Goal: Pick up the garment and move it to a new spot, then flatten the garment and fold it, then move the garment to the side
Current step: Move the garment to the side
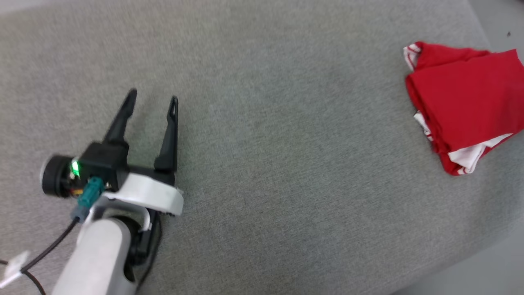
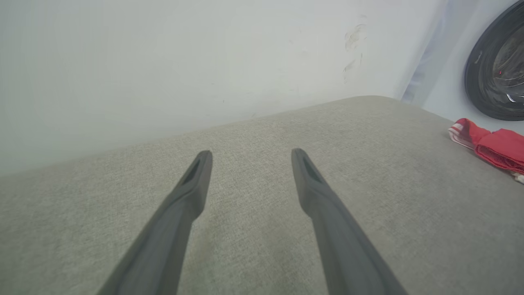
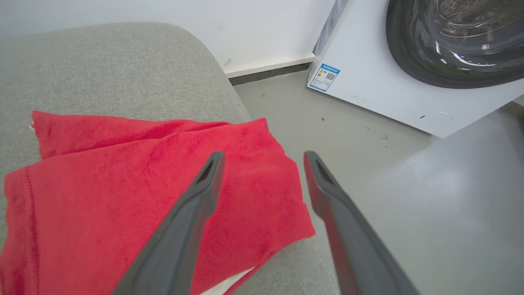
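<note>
One jersey (image 1: 462,94) is lying folded at the right end of the cushion (image 1: 286,164). Two tools: left tool (image 1: 152,96) is hanging released, empty, well apart. Right tool (image 3: 263,155) is hovering released over the jersey. One washer (image 3: 368,82), its label (image 3: 324,76) unreadable.

No wording can be read. A small blue-and-white label (image 3: 324,77) sits on the white washing machine (image 3: 368,94), beyond the right tool (image 3: 264,157) and slightly to its right. It carries a square code, but its print is too small to read.
</note>
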Available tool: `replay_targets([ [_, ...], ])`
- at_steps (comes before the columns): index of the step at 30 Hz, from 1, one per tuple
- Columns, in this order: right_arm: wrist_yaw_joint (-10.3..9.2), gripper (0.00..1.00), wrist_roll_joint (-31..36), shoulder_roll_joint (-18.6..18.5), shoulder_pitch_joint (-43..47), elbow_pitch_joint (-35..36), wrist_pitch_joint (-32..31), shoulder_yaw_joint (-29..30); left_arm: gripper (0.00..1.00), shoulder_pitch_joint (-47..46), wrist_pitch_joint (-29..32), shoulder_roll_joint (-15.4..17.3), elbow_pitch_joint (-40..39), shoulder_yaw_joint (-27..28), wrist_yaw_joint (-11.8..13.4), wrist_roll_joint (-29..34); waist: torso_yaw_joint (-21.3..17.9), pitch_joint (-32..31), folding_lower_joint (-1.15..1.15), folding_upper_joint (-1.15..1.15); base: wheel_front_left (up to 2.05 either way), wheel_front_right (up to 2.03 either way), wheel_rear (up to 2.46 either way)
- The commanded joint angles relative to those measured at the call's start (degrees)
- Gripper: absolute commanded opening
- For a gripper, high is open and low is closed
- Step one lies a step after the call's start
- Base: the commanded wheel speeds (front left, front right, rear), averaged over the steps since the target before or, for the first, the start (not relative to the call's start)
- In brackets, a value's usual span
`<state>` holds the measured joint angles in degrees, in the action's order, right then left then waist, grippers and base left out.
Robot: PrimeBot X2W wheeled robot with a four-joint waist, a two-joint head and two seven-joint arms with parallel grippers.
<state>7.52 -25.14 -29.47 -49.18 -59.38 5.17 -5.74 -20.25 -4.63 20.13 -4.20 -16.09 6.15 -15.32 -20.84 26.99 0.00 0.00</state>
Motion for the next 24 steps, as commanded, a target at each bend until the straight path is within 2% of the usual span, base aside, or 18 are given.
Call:
replay_targets([
  [1,-0.05,1.0,0.31,-0.19,1.52,0.49,0.63,-1.02,1.0,1.84,-0.8,-0.63,0.95,0.09,0.44,-0.73,-0.07,-4.85,0.0,0.0,0.0,0.0,0.0],
  [6,-0.05,1.0,0.13,0.45,6.38,3.91,1.51,-4.61,1.0,6.53,-2.91,-2.79,3.88,-0.15,1.3,-2.9,1.72,-12.67,0.0,0.0,0.0,0.0,0.0],
  [13,-0.05,1.0,-0.64,2.54,15.88,11.0,2.28,-6.97,1.0,11.76,-4.97,-4.47,6.94,0.25,2.35,-5.18,5.95,-20.09,0.0,0.0,0.0,0.0,0.0],
  [24,-0.05,1.0,-0.2,8.06,29.0,24.7,1.97,-8.02,1.0,15.93,-6.17,-5.11,10.3,0.88,3.47,-7.08,14.73,-25.51,0.0,0.0,0.0,0.0,0.0],
])
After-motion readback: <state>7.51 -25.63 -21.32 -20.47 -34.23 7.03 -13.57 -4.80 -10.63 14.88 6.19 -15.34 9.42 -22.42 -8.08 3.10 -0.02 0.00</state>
